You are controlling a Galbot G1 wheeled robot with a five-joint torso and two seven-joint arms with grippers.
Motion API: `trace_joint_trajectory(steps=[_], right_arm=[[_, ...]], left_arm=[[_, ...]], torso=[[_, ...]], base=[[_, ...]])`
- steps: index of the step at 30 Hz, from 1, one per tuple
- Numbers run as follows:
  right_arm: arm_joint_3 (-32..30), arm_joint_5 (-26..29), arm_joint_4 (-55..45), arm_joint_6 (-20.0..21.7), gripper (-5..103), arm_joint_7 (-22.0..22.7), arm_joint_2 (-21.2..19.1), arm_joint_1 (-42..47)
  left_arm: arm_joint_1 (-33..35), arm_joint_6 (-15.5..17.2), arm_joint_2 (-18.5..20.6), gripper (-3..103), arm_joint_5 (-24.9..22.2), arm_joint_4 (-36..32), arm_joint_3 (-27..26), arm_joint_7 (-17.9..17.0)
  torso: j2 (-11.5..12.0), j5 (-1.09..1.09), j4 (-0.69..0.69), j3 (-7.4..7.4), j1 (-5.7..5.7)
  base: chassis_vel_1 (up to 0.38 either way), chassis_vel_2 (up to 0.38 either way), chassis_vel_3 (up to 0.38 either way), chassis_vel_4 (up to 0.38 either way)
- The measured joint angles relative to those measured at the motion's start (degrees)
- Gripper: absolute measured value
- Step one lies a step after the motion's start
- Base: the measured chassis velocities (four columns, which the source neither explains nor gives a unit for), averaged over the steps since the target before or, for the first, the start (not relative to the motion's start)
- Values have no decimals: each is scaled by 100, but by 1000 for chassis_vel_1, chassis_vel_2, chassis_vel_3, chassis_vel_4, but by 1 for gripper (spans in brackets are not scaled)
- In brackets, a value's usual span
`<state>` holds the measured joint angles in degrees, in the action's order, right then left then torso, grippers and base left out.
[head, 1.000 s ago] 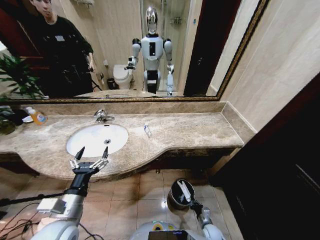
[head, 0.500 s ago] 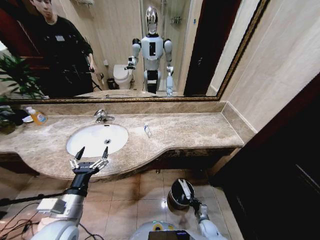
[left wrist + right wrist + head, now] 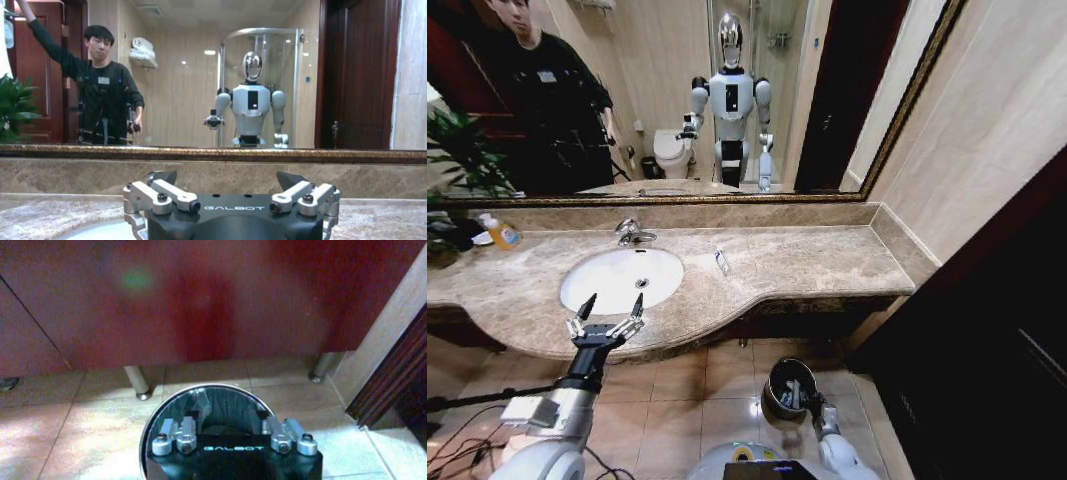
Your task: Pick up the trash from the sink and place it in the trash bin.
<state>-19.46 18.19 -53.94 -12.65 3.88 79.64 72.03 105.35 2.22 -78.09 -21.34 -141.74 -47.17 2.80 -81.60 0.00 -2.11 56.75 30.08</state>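
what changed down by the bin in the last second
The right gripper carried a white packet lower into the trash bin; the packet that stood above the rim a second ago is now down inside, hard to make out. It has been let go. The left gripper stayed open at the counter's front edge by the sink, and the small packet on the counter stayed put.

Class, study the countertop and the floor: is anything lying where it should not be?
One small white packet lies loose on the beige-brown marble countertop, right of the white oval sink, outside the dark round trash bin on the floor. Nothing looks spilled or damaged.
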Motion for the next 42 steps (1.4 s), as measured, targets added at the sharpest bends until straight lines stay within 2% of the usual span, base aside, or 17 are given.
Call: trace_joint_trajectory(steps=[1,2,3,4,7,8,10,11,14,30,34,37,39,42], right_arm=[[0,-3,-15,0,52,17,13,0],[0,-3,-15,0,52,17,13,0],[0,-4,-38,3,58,39,25,-1],[0,-4,-38,3,58,39,25,-1],[0,-6,-113,38,74,75,29,7],[0,-6,-113,38,74,75,29,7],[5,-6,-188,62,85,100,37,23],[5,-6,-188,62,85,100,37,23],[6,-11,-262,85,99,134,60,42],[4,-35,-456,77,100,240,50,197],[18,-56,-1572,267,100,521,-74,724],[19,-142,-1985,277,100,690,-161,938],[22,-176,-2510,300,100,928,-335,1213],[-10,-146,-3072,330,100,1044,-539,1516]], left_arm=[[0,0,0,100,0,0,0,0],[0,0,0,100,0,0,0,0],[0,0,0,100,0,0,0,0],[0,0,0,100,0,0,0,0],[0,0,0,100,0,0,0,0],[0,0,0,100,0,0,0,0],[0,0,0,100,0,0,0,0],[0,0,0,100,0,0,0,0],[0,0,0,100,0,0,0,0],[0,0,0,100,0,0,0,0],[0,0,0,100,0,0,0,0],[0,0,0,100,0,0,0,0],[0,0,0,100,0,0,0,0],[0,0,0,100,0,0,0,0]], torso=[[0,0,0,0,0],[0,0,0,0,0],[0,0,0,0,0],[0,0,0,0,0],[0,0,0,0,0],[0,0,0,0,0],[0,-1,0,0,0],[0,-1,0,0,0],[0,0,0,0,0],[0,0,-1,0,0],[0,0,0,0,0],[0,-1,0,0,0],[-1,0,0,0,0],[-1,1,0,0,0]], base=[[0,0,0,0],[0,0,0,0],[0,0,0,0],[0,0,0,0],[0,0,0,0],[0,0,0,0],[0,0,0,0],[0,0,0,0],[0,0,0,0],[0,0,0,0],[0,0,0,0],[0,0,0,0],[0,0,0,0],[0,0,0,0]])
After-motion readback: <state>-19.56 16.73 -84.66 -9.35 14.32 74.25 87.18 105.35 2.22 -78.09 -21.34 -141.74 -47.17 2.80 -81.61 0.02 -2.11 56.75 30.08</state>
